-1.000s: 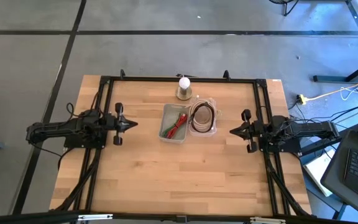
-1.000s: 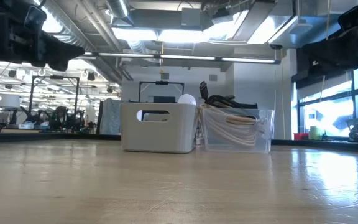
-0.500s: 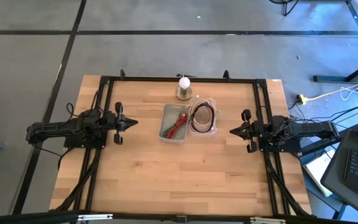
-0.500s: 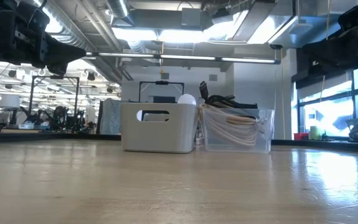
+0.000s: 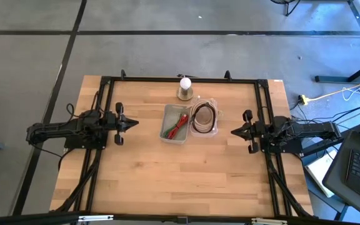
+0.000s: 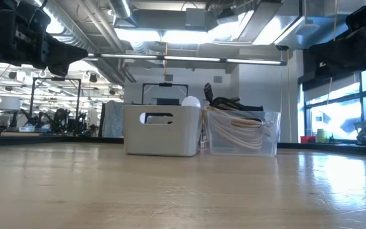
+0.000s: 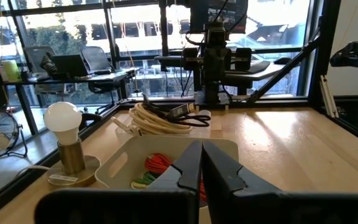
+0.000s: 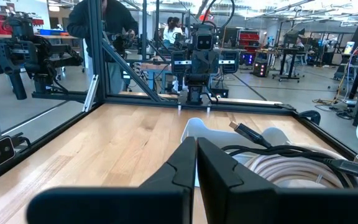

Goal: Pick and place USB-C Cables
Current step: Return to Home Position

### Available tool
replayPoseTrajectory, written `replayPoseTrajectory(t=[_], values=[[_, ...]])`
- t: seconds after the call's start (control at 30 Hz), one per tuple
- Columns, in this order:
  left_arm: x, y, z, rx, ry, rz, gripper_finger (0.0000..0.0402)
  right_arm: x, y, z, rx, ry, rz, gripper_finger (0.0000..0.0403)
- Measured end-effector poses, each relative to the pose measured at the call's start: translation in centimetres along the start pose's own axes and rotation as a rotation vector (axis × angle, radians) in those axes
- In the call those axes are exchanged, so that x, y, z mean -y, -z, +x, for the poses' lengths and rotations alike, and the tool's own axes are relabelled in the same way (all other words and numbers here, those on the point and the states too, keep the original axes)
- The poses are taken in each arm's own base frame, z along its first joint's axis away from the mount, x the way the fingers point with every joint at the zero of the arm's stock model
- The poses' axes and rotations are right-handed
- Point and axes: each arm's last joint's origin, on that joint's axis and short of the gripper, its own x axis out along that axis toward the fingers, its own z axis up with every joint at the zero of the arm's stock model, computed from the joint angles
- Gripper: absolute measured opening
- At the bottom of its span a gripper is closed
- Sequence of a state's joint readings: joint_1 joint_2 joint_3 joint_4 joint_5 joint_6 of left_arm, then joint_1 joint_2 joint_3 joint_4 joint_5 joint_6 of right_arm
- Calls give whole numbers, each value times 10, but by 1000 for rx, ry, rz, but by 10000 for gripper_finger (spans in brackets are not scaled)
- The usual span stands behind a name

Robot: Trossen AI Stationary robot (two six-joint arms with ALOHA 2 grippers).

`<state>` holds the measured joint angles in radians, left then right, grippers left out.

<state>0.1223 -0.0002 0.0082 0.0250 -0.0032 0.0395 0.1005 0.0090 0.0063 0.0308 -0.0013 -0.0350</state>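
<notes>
Two bins stand side by side at the table's far middle. The clear bin (image 5: pixel 205 119) holds cream-white coils (image 7: pixel 157 121) and a black cable (image 8: pixel 278 152). The grey-white bin (image 5: pixel 175 124) holds red (image 5: pixel 180 125) and green (image 7: pixel 143 182) bundles. My left gripper (image 5: pixel 135 124) hovers shut above the table to the left of the bins. My right gripper (image 5: pixel 233 132) hovers shut to their right. Both point at the bins and touch nothing.
A white ball on a round metal base (image 5: pixel 185 87) stands just behind the bins by the far edge. A black frame (image 5: pixel 180 79) runs round the table. Bare wood lies in front of the bins. People stand in the room beyond (image 8: pixel 101 28).
</notes>
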Motion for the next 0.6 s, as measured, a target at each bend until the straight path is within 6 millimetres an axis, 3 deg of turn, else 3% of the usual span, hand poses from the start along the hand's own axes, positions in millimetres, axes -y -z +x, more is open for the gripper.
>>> replayPoseTrajectory(t=[0.6], values=[[0, 0, 0, 0, 0, 0, 5, 0, 0, 0, 0, 0, 0, 19]])
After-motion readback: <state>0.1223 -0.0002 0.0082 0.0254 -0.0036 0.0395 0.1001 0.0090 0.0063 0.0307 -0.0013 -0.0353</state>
